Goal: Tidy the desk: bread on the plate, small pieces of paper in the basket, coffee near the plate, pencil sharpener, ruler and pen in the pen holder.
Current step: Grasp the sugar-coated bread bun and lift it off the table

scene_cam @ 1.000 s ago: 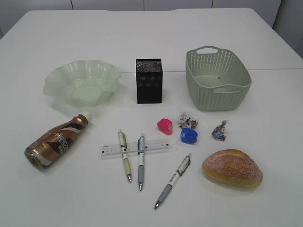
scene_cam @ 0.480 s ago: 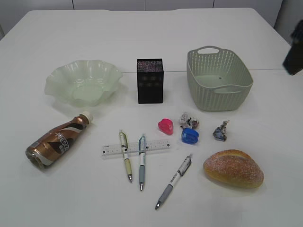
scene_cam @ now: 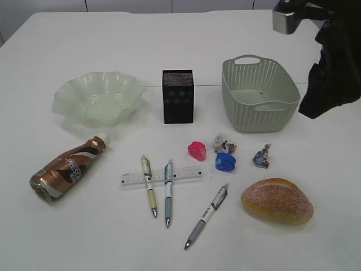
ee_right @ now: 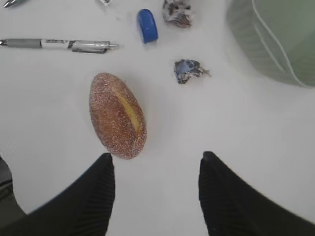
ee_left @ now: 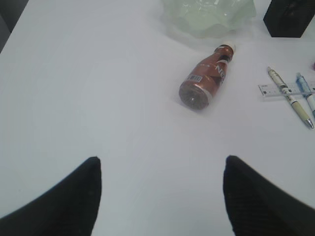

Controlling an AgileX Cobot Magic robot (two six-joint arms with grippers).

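Note:
The bread lies at the front right, and in the right wrist view the bread sits just ahead of my open, empty right gripper. Two crumpled paper pieces lie beside a blue sharpener and a pink one. Three pens lie by the ruler, two of them across it. The coffee bottle lies on its side below the green wavy plate. My left gripper hangs open over bare table, well short of the coffee bottle.
The black pen holder stands at the centre back, with the green basket to its right. My right arm hangs over the back right, beside the basket. The white table reaches past the bottom edge of the view.
My right arm has come into the exterior view from the right edge and now hangs beside the basket. Nothing on the table has moved.

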